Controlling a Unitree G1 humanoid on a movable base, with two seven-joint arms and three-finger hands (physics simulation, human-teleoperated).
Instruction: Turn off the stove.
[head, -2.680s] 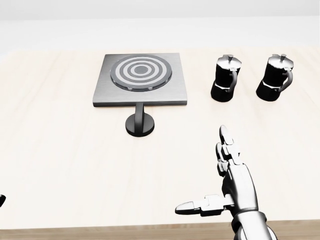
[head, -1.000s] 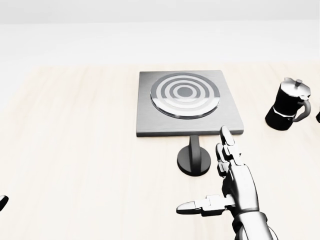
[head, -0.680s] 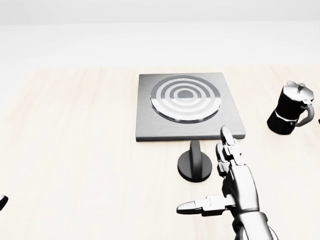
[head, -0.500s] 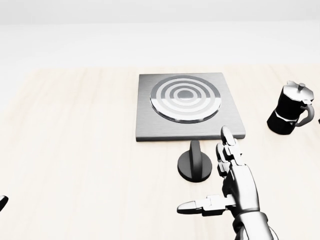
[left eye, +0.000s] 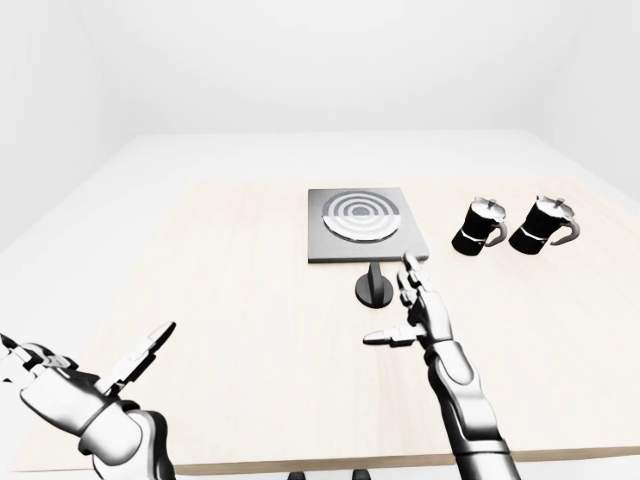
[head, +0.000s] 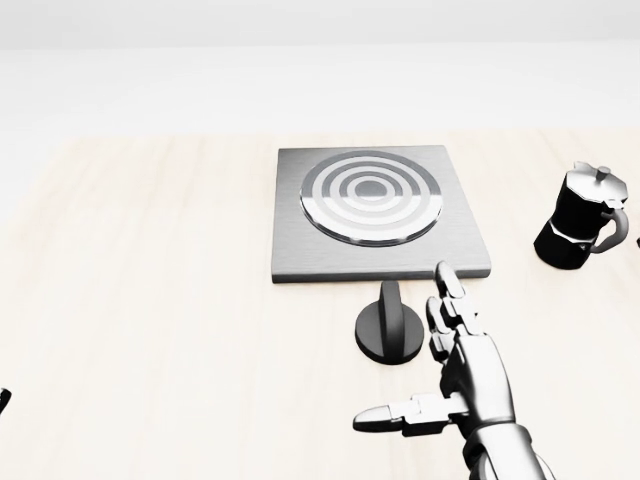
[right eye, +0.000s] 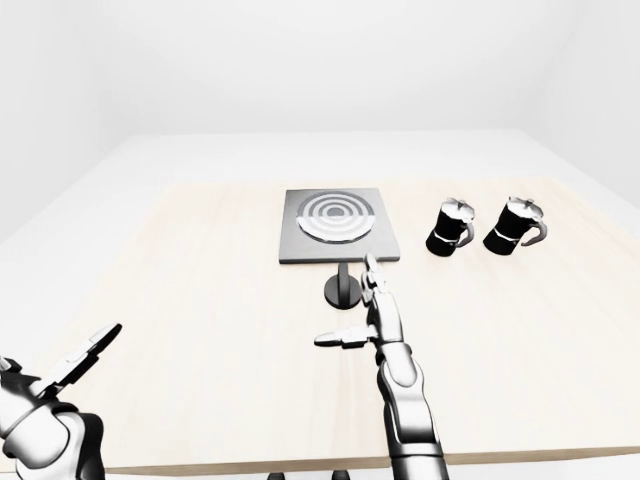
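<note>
Fingers (head: 449, 300) spread on right hand (head: 465, 375), beside stove knob (head: 389, 326), left hand (left eye: 70, 385) open

left hand (left eye: 70, 385): cut by left edge of left-eye view, outer fingers partly out of pic; in head view only a dark sliver at lower-left edge.
right hand (head: 462, 375): wrist/forearm cut by bottom edge in head view; palm side faces away, not visible.
stove knob (head: 390, 327): right rim just beside right hand's fingers; contact can't tell. Knob setting too small to read.
second moka pot (left eye: 543, 223): in head view only a sliver at right edge.
table (left eye: 240, 330): near edge visible just above bottom of both eye views, legs barely seen.
</note>
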